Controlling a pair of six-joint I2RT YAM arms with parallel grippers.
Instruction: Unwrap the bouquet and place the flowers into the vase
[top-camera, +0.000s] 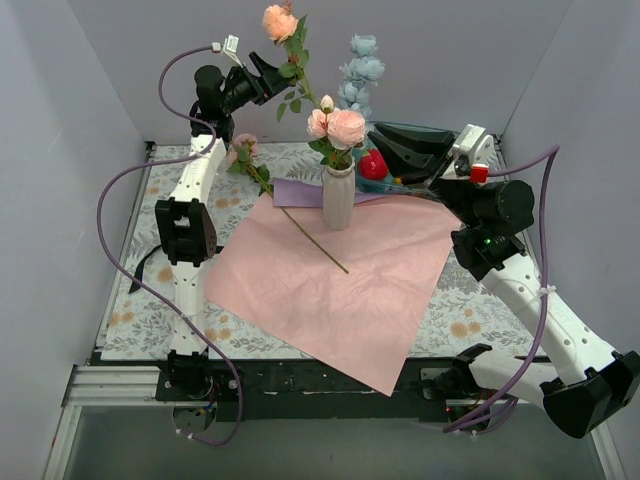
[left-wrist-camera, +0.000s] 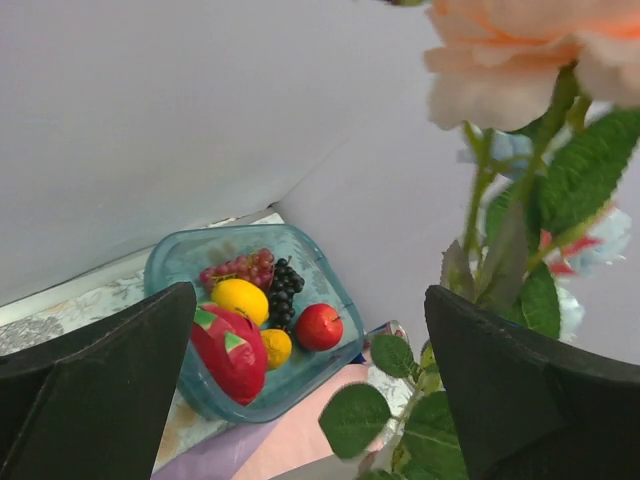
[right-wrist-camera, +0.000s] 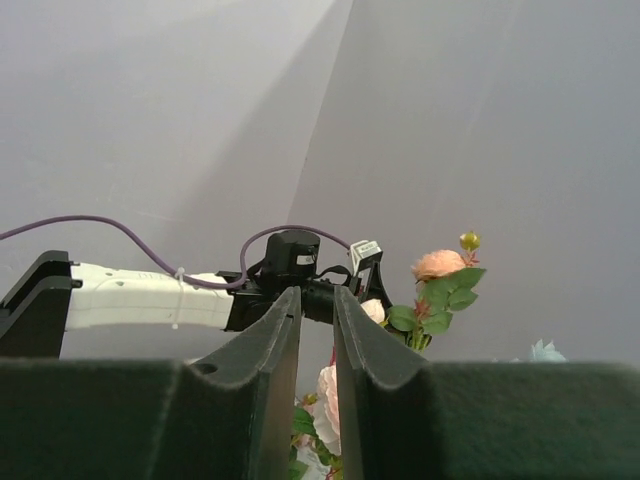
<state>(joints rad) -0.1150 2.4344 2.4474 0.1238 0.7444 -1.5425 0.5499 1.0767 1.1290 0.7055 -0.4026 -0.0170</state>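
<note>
The white ribbed vase (top-camera: 338, 198) stands upright on the spread pink wrapping paper (top-camera: 330, 295). It holds pink roses (top-camera: 340, 127), a tall peach rose (top-camera: 280, 22) and a pale blue bloom (top-camera: 362, 70). My left gripper (top-camera: 283, 72) is wide open beside the peach rose's stem (left-wrist-camera: 478, 205), whose leaves sit between the fingers (left-wrist-camera: 520, 390). My right gripper (top-camera: 374, 140) hovers just right of the pink roses, its jaws a narrow gap apart with nothing between them (right-wrist-camera: 316, 292). Another pink flower (top-camera: 243, 148) lies flat, its stem across the paper.
A purple sheet (top-camera: 300, 192) lies under the vase's far side. The teal fruit bowl (left-wrist-camera: 170, 262) with red, yellow and dark fruit sits at the back right, partly behind my right arm. A small silver can (left-wrist-camera: 386, 330) stands beside it. Walls close in on three sides.
</note>
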